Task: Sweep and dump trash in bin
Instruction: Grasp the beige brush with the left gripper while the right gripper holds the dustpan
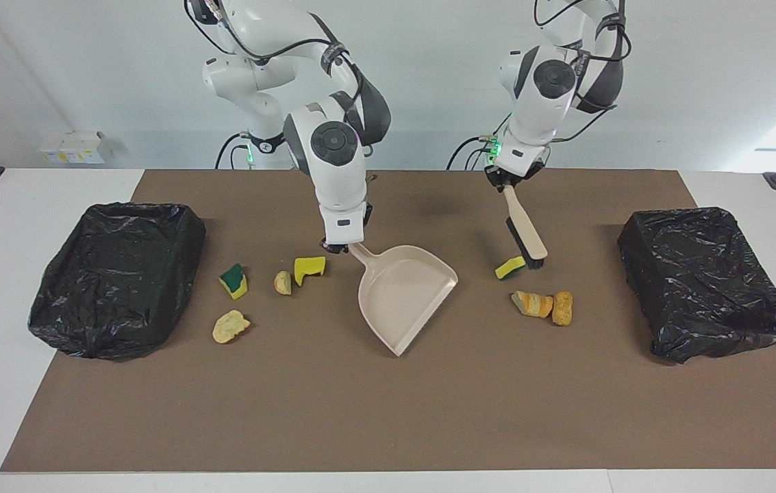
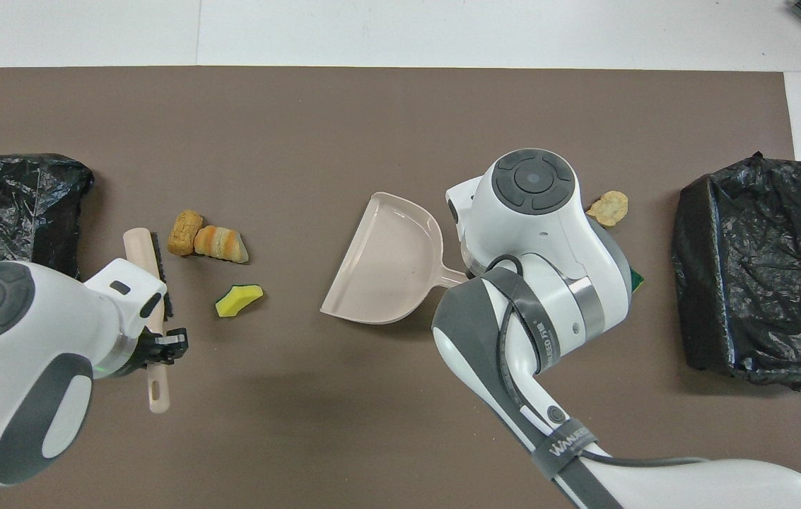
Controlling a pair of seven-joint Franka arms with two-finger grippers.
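Two tools are gripped — your left gripper [image 1: 513, 183] is clamped on the brush [image 1: 526, 236], your right gripper [image 1: 338, 244] on the dustpan [image 1: 405, 296] handle. Bristles sit just beside the sponge scrap [image 1: 510, 268], with two bread lumps [image 1: 544, 305] near it toward the mat's [image 1: 388, 424] far edge. Four more scraps [image 1: 271, 291] lie toward the right arm's end. Turn the pan's mouth to face the brush — then sweep low and short.
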